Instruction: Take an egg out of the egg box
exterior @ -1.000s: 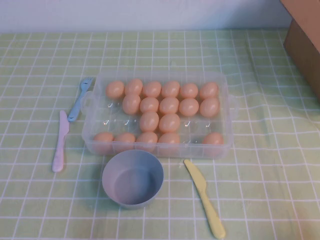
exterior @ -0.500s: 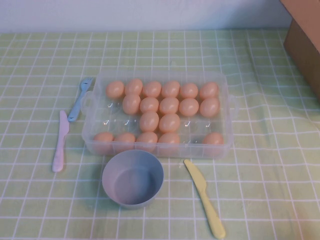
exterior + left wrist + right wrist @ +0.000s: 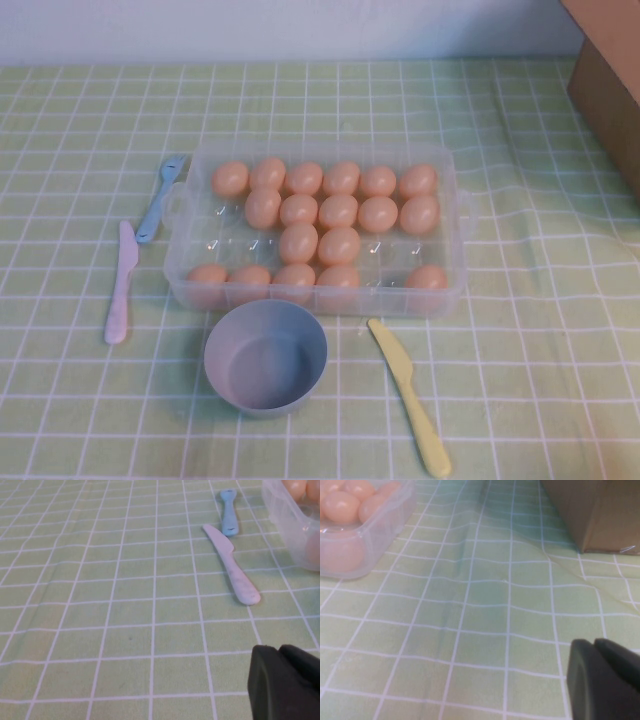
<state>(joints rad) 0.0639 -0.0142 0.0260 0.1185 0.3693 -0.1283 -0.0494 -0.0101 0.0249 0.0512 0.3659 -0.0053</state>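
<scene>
The tabletop (image 3: 520,400), covered by a green cloth with a white grid, carried everything, and a brown cardboard box (image 3: 607,85) stood at its far right corner. The egg box (image 3: 447,300), a clear plastic tray with small side handles, sat at the middle of the tabletop and held peach-orange eggs in its cells: six along the far row, five in the next, two in the third and five along the near wall, with several cells bare. Two eggs (image 3: 338,245) lay in the third row near the tray's centre, side by side. A round blue-grey bowl (image 3: 265,356) stood just in front of the tray's near wall. A yellow plastic knife (image 3: 408,392) lay to the right of the bowl, a pink knife (image 3: 120,285) to the left of the tray, and a blue fork (image 3: 159,198) just beyond it beside the tray's left handle. The left gripper (image 3: 285,682) hung low over bare cloth well left of the tray, its fingers closed together on nothing. The right gripper (image 3: 605,677) hung over cloth right of the tray, its dark fingers pressed together and empty
</scene>
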